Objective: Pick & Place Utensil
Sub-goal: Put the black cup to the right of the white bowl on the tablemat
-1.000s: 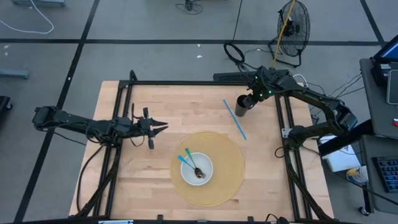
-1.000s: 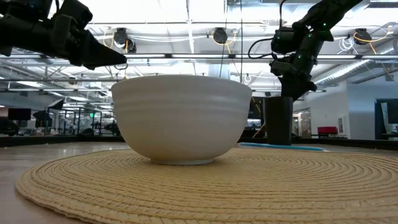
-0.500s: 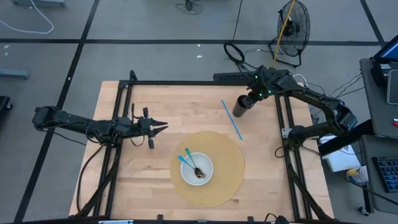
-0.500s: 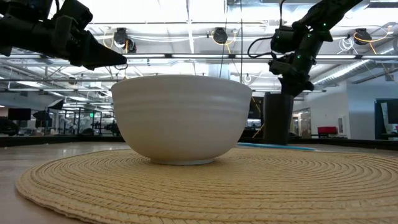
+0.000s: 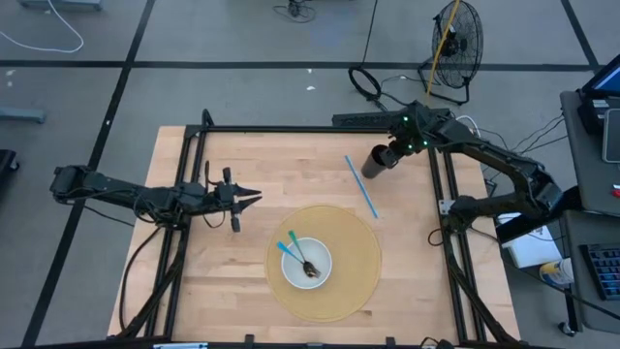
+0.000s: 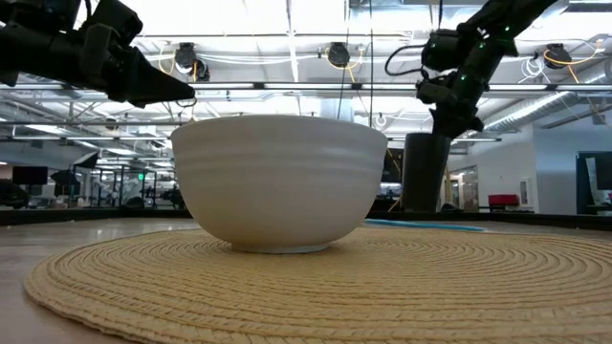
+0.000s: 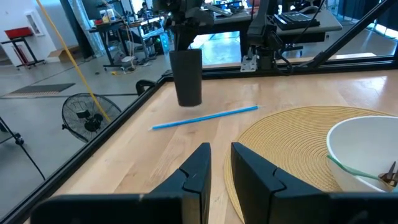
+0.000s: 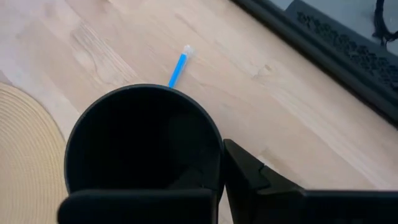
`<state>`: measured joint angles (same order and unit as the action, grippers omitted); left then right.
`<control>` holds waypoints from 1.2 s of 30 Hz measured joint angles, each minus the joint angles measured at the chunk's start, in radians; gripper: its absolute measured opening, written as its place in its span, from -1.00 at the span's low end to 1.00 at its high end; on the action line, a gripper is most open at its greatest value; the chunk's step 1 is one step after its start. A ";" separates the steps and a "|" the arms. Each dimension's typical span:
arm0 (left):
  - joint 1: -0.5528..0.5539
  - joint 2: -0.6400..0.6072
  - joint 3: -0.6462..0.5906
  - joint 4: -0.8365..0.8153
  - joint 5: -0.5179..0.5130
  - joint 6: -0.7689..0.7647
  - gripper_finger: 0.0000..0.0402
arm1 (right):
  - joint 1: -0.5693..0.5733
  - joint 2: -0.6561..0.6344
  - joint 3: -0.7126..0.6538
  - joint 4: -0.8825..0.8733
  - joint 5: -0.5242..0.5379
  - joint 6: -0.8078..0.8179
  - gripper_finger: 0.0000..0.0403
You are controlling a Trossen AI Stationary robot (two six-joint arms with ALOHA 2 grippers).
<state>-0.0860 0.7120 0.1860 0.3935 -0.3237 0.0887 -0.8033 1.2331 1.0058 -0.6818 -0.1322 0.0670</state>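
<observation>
**benchrat:** Over past the far edge of the woven mat (image 5: 325, 260), the right gripper (image 5: 391, 155) is clamped on the rim of the black cup (image 5: 376, 163), one finger inside and one outside going by its wrist cam. In the low view the cup's base looks just clear of the table, though I can't be sure.

**spork_fan:** And the utensils?

**benchrat:** One blue straw (image 5: 361, 186) lies flat on the wood between the cup and the mat, right beside the mat's edge. The white bowl (image 5: 307, 261) sits on the mat with a blue-handled utensil (image 5: 287, 250) and a darker one in it.

**spork_fan:** Left arm?

**benchrat:** The left gripper (image 5: 247, 198) hovers well off to the mat's side, fingers a sliver apart, holding nothing.

**spork_fan:** So what bites you from here?

**benchrat:** My guess: a rim pinch is a thin hold, so the cup could swing or slip out if it's moved fast. Set it down tilted near the mat and it tips, or knocks the straw rolling away.
</observation>
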 joint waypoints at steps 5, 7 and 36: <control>0.000 0.000 0.000 0.000 0.000 0.000 -0.67 | 0.004 -0.084 0.000 -0.026 -0.005 0.020 -0.99; 0.000 0.000 0.000 0.001 0.000 0.000 -0.67 | 0.018 -0.118 0.000 -0.037 -0.018 0.023 -1.00; 0.000 0.001 0.000 0.043 0.007 -0.021 -0.67 | 0.700 -0.052 0.323 -0.142 0.164 0.232 -1.00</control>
<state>-0.0864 0.7128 0.1860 0.4369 -0.3162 0.0676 -0.1032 1.1816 1.3292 -0.8236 0.0315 0.2987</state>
